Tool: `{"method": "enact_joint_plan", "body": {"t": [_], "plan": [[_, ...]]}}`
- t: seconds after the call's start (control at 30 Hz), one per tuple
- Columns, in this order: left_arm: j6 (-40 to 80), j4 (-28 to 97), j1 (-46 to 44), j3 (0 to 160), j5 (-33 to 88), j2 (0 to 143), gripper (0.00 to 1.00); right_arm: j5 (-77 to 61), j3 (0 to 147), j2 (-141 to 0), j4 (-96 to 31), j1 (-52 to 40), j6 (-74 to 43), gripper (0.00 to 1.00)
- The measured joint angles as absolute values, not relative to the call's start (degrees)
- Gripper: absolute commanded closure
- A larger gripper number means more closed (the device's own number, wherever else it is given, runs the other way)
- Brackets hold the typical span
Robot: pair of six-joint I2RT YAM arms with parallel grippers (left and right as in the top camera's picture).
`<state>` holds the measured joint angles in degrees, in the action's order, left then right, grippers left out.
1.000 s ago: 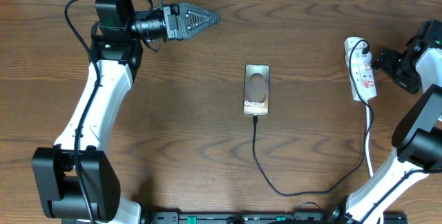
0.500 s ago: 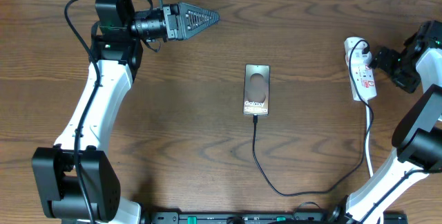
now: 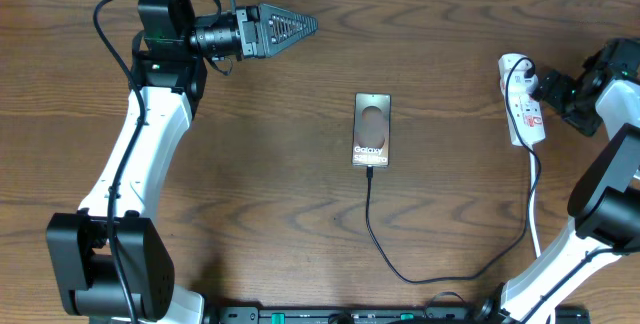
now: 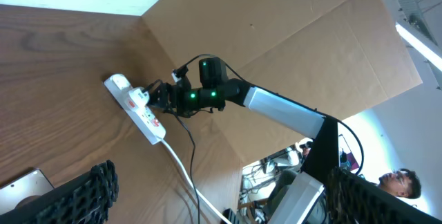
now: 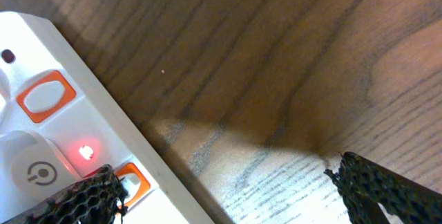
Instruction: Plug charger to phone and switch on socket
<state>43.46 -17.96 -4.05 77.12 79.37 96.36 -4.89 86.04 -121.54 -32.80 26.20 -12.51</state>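
Observation:
The phone [image 3: 371, 129] lies flat mid-table with its screen up. The charger [image 3: 385, 259], a thin black cable, has its tip at the phone's lower edge and loops right and up to the socket [image 3: 522, 99]. In the right wrist view the socket [image 5: 41, 134] shows orange-ringed switches and a lit red lamp [image 5: 85, 152]. My right gripper [image 3: 548, 89] is open [image 5: 238, 196]; its left finger lies over the socket's edge beside one switch. My left gripper [image 3: 300, 26] is open [image 4: 221, 177] and empty, raised at the far left. From there I see the socket [image 4: 138, 106].
The socket's white cord [image 3: 533, 219] runs toward the front edge beside the black cable. A black plug [image 3: 522, 64] sits in the socket's far end. The right arm [image 4: 276, 106] reaches over the table's right side. A white wall lines the far edge.
My right gripper has shifted slightly left, closer onto the socket. The left arm, phone and cable have not moved.

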Motion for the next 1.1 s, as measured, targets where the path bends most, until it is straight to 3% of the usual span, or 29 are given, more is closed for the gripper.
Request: {"method": "enact_joint_plan", "body": {"t": [0.9,1.1], "plan": [[43.5,-18.0,-4.1,77.1,79.4,96.4,0.02,3.1,82.1,-120.5,-32.6,27.3,-14.2,0.01],[43.5,-18.0,-4.1,77.1,79.4,96.4,0.03,3.8,83.8,-120.5,-37.8,28.0,-13.5,0.01]]}}
